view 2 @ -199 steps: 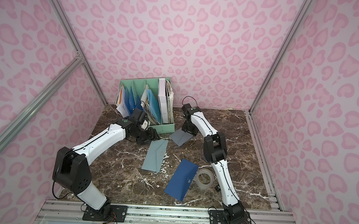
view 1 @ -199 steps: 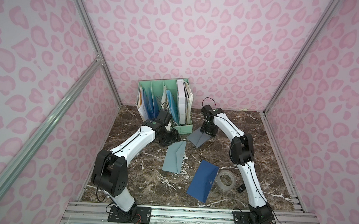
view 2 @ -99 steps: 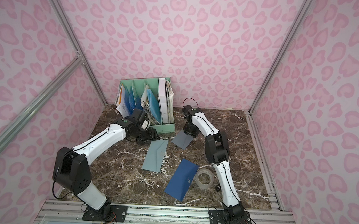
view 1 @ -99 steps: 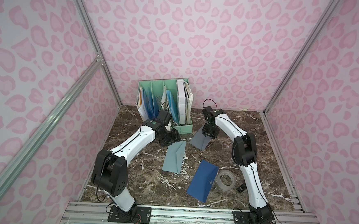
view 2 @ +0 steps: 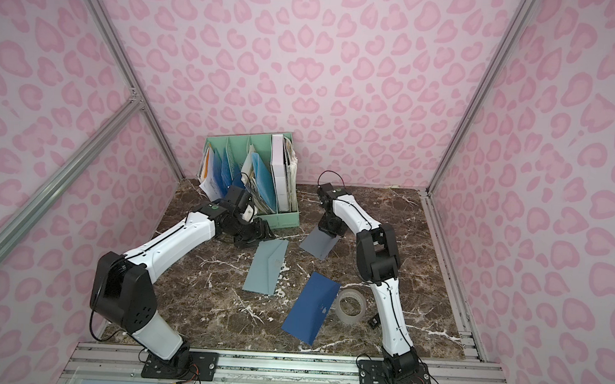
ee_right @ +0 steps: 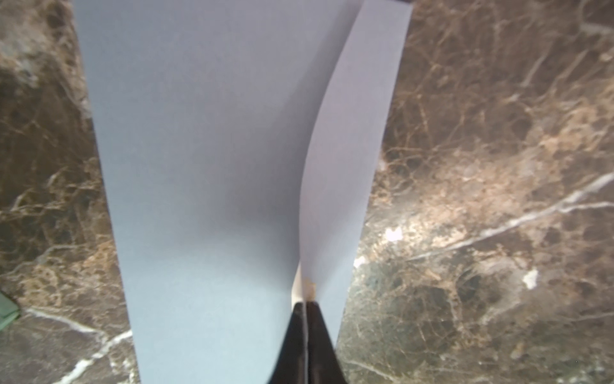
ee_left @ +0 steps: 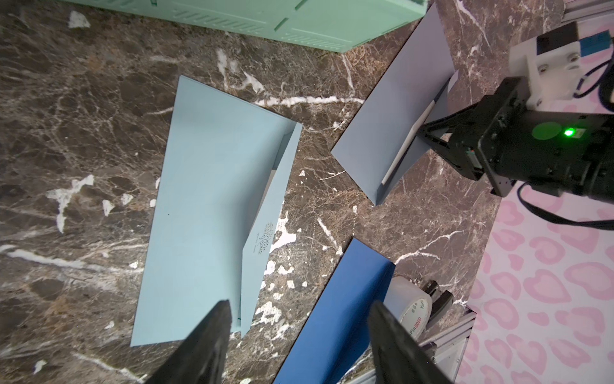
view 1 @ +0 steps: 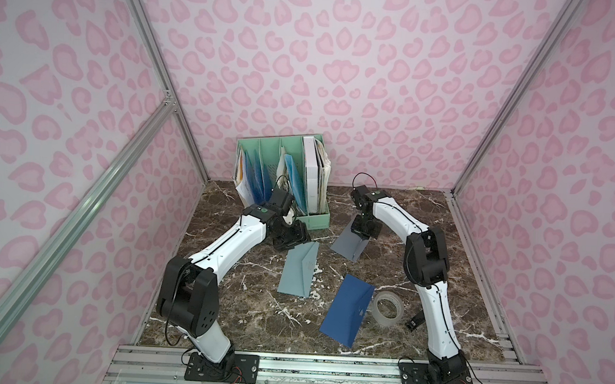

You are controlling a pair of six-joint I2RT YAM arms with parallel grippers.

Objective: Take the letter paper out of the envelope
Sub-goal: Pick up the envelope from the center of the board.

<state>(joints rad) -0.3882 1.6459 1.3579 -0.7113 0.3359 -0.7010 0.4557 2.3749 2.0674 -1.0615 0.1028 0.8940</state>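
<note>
A grey-blue envelope (view 1: 346, 243) (view 2: 317, 243) lies at the back right of the marble table, its flap (ee_right: 352, 133) raised. A thin white edge of the letter paper (ee_left: 408, 143) (ee_right: 300, 286) shows in its mouth. My right gripper (view 1: 360, 234) (ee_right: 305, 304) is at that mouth, shut on the paper's edge between envelope body and flap. My left gripper (ee_left: 299, 303) (view 1: 292, 241) hangs open over the far end of a light blue envelope (view 1: 299, 269) (ee_left: 212, 206), holding nothing.
A dark blue envelope (view 1: 346, 312) lies near the front, beside a clear tape roll (view 1: 386, 309) and a small black object (view 1: 413, 320). A mint file organizer (view 1: 284, 184) full of folders stands at the back, close to both grippers.
My right gripper has closed from open to shut at the grey-blue envelope's mouth, and the envelope has shifted slightly. The left arm has barely moved.
</note>
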